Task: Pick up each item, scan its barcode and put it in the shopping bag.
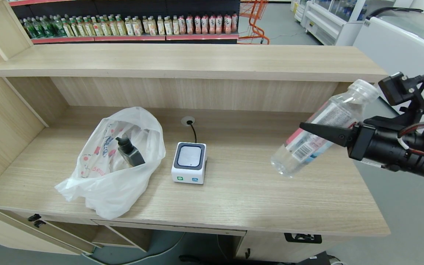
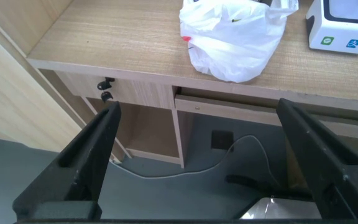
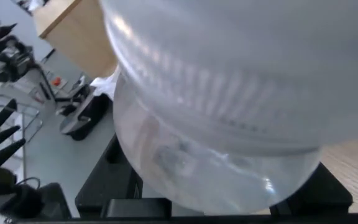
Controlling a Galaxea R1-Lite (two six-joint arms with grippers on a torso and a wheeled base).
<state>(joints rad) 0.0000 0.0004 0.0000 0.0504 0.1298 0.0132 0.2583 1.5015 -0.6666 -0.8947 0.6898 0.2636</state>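
Observation:
A clear plastic bottle (image 1: pixel 331 112) with a translucent cap hangs tilted over the right end of the wooden counter (image 1: pixel 256 191), its barcode label facing down and forward. My right gripper (image 1: pixel 307 129) is shut on the bottle's body; up close the bottle (image 3: pixel 229 93) sits between the dark fingers (image 3: pixel 126 186). The white barcode scanner (image 1: pixel 189 162) stands mid-counter, left of the bottle. A white plastic shopping bag (image 1: pixel 112 162) lies further left with a dark pump bottle (image 1: pixel 129 151) inside. My left gripper (image 2: pixel 197 165) is open, in front of the counter's front edge.
A raised ledge (image 1: pixel 190 60) runs along the back of the counter, and a side wall closes its left end. The scanner's cable (image 1: pixel 193 130) leads to a grommet behind it. Drawers (image 2: pixel 142 93) sit under the counter front.

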